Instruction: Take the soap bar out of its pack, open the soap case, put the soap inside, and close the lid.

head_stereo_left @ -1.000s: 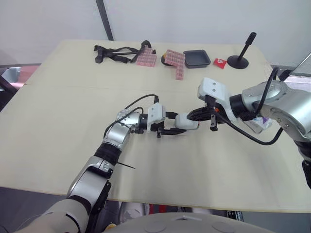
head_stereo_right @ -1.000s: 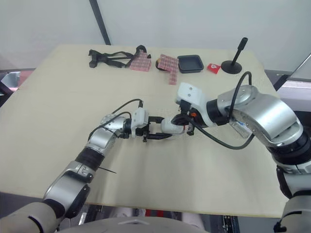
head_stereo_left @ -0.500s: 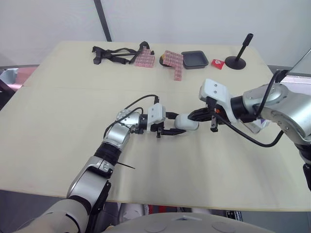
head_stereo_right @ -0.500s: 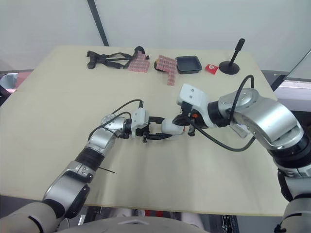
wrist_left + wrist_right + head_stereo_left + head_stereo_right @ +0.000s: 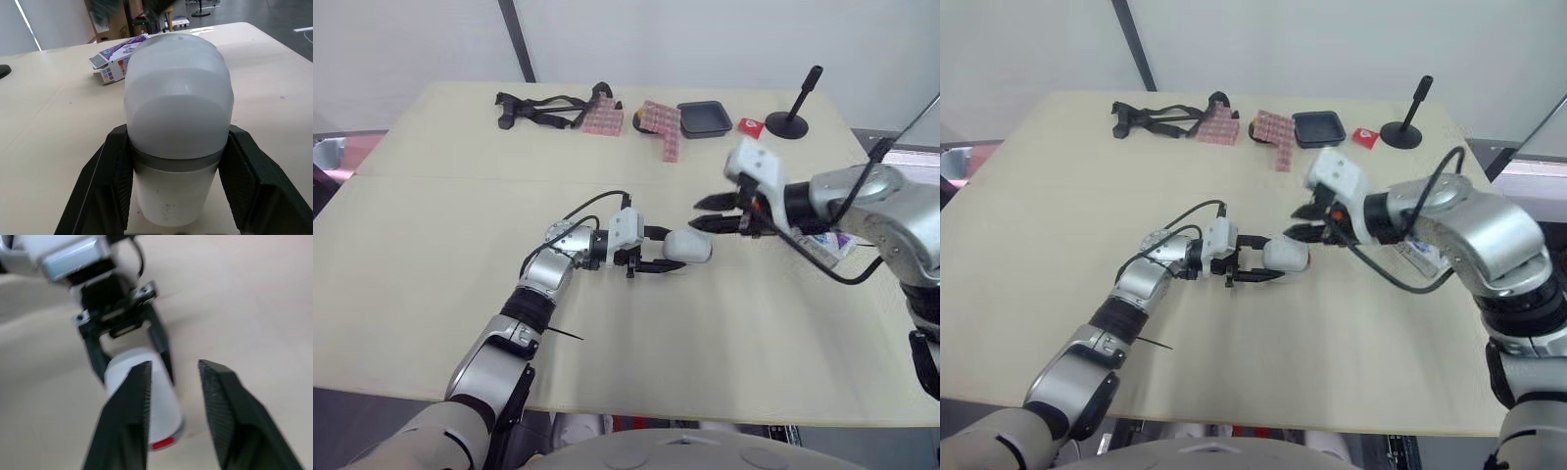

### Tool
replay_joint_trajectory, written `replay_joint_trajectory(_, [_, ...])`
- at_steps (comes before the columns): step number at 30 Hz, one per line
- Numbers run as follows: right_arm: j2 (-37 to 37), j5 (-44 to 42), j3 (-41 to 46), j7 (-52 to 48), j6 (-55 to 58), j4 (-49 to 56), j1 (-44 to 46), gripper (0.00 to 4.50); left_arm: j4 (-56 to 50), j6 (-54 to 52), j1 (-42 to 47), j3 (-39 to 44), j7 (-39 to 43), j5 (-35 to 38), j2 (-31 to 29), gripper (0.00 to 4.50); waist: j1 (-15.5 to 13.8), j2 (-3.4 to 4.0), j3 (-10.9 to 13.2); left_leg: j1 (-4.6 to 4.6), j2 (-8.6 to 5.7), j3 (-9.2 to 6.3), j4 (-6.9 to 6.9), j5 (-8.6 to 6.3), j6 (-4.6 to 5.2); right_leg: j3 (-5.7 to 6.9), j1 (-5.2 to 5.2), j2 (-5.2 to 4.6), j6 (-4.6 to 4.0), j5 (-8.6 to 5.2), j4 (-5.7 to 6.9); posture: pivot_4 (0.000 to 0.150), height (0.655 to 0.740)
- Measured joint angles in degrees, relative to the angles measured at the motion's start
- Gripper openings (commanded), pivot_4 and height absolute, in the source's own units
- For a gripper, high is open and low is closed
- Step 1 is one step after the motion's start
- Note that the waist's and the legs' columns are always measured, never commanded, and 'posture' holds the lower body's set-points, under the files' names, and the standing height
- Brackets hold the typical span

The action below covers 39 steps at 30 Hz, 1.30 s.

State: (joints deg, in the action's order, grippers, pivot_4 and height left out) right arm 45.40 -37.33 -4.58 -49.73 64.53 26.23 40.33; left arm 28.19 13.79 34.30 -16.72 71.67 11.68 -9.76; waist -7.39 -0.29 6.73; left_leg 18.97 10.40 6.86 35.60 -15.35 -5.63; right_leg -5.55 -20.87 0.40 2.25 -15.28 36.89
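left pincer gripping soap case, right pincer open

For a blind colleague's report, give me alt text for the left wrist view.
The left gripper holds a white soap case, with the beige table behind it. Farther back, a purple-and-white soap pack lies on the table.

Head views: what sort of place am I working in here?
Probably a robot test lab or workshop, not a home: a wide beige worktable with scattered props, like a square black tray and a black post on a round base.
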Motion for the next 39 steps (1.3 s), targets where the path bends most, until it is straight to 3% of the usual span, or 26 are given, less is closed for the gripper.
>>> replay_joint_trajectory(5, [0.22,-4.78,9.62,-2.12,-3.34,1.46,-7.1,4.45,-0.41,-8.07,0.58,2.31,-0.96,3.59,-0.03,1.96,-0.48,-0.02,0.05,0.34,0.05,-0.01,0.0,-0.02,0.02,0.06,-0.23,0.14,0.0,0.0,-0.12,0.15,0.74])
replay_joint_trajectory(10, [1.07,-0.3,11.85,-2.21,-14.16,4.76,-19.47,4.45,-4.67,-22.05,0.96,5.56,-2.46,8.07,-2.91,1.96,-0.53,-0.06,0.26,0.52,0.11,-0.04,0.0,-0.03,-0.01,0.12,-0.43,0.13,0.0,0.0,-0.16,0.15,0.74])
replay_joint_trajectory(17, [4.56,5.59,12.01,-5.03,-25.17,5.95,-35.31,4.45,-10.67,-55.94,5.62,7.86,-4.92,16.3,-10.19,1.96,-0.26,0.16,0.45,0.68,0.03,-0.02,0.0,-0.03,0.0,0.07,-0.66,0.08,0.01,0.01,-0.11,0.15,0.74])
replay_joint_trajectory(27, [4.29,6.88,12.31,-3.18,-27.96,5.7,-37.98,4.45,-14.28,-84.23,8.5,6.62,-5.72,24.83,-10.22,1.96,-0.49,0.17,0.47,0.72,0.0,-0.03,-0.01,-0.02,-0.01,0.08,-0.63,0.12,0.02,0.01,-0.15,0.15,0.74])
replay_joint_trajectory(37, [4.22,9.09,11.51,-2.24,-30.2,5.47,-38.93,4.45,-8.83,-95.49,10.94,7.47,-15.59,24.91,-2.48,1.96,-0.69,0.16,0.49,0.76,-0.05,-0.1,0.01,-0.03,0.01,0.14,-0.53,0.23,0.03,0.02,-0.26,0.15,0.74])
replay_joint_trajectory(39, [4.25,9.77,10.87,-2.21,-30.7,5.44,-38.91,4.5,-7.82,-96.1,11.08,6.81,-17.72,24.43,-1.22,2.99,-0.66,0.16,0.49,0.75,-0.05,-0.11,0.02,-0.03,0.01,0.15,-0.51,0.22,0.03,0.02,-0.26,0.15,0.74])
